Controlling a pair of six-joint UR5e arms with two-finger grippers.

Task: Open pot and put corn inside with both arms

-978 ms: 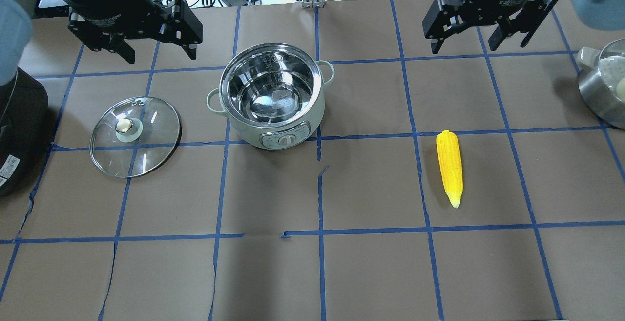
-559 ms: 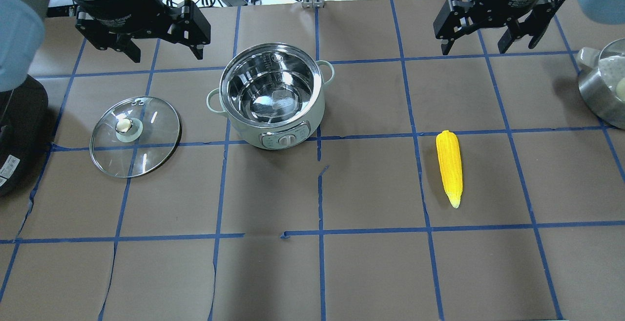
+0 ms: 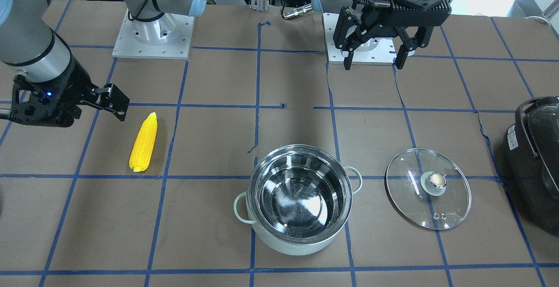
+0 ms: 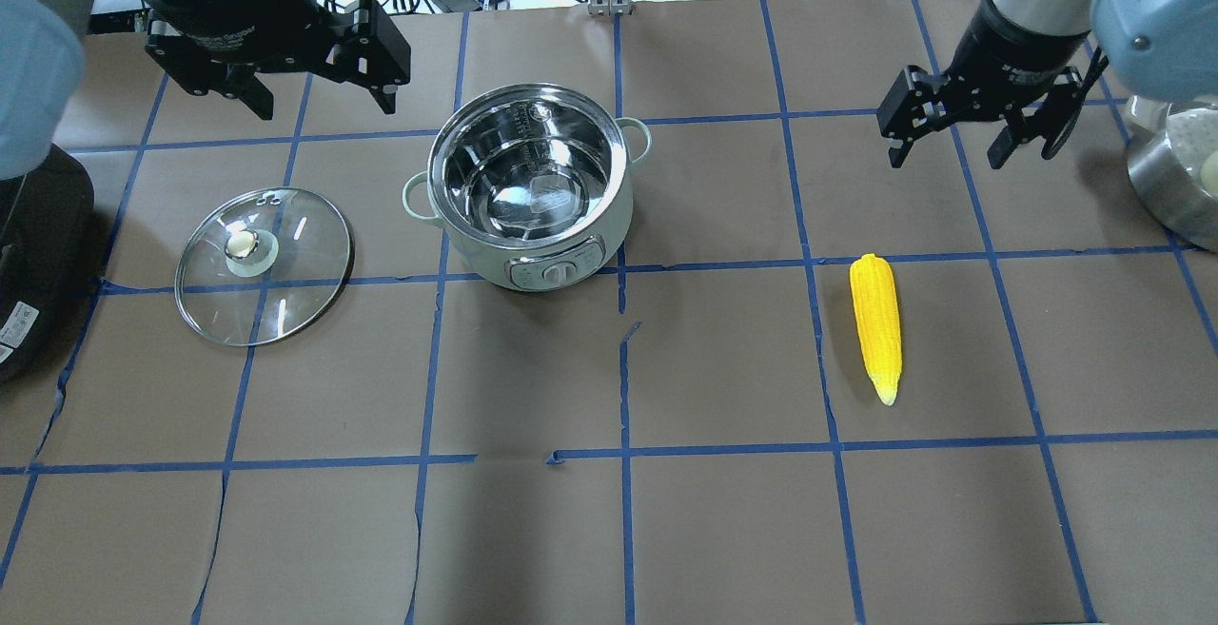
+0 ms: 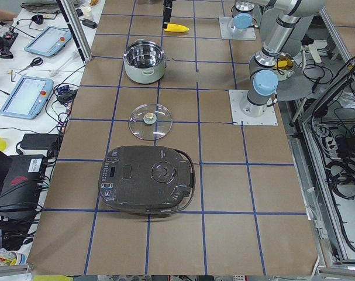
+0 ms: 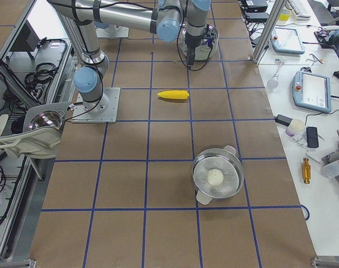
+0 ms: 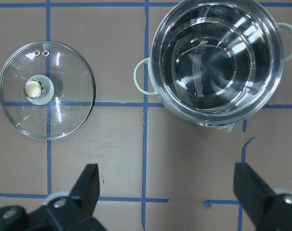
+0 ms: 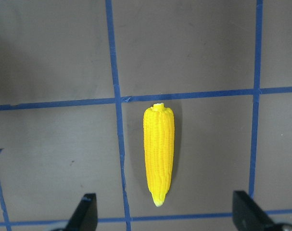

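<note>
The mint-green pot stands open at the table's middle, its steel inside empty; it also shows in the front view and left wrist view. Its glass lid lies flat on the table to the pot's left. The yellow corn lies on the table to the right, also in the right wrist view and front view. My left gripper is open and empty, raised behind the lid and pot. My right gripper is open and empty, above and behind the corn.
A large black appliance sits at the table's left end. A steel steamer pot with a white lump stands at the far right edge. Cables and devices lie beyond the table's far edge. Blue tape lines grid the brown table.
My right gripper has moved down and forward toward the corn. My left gripper has shifted slightly right. Pot, lid and corn have not moved.
</note>
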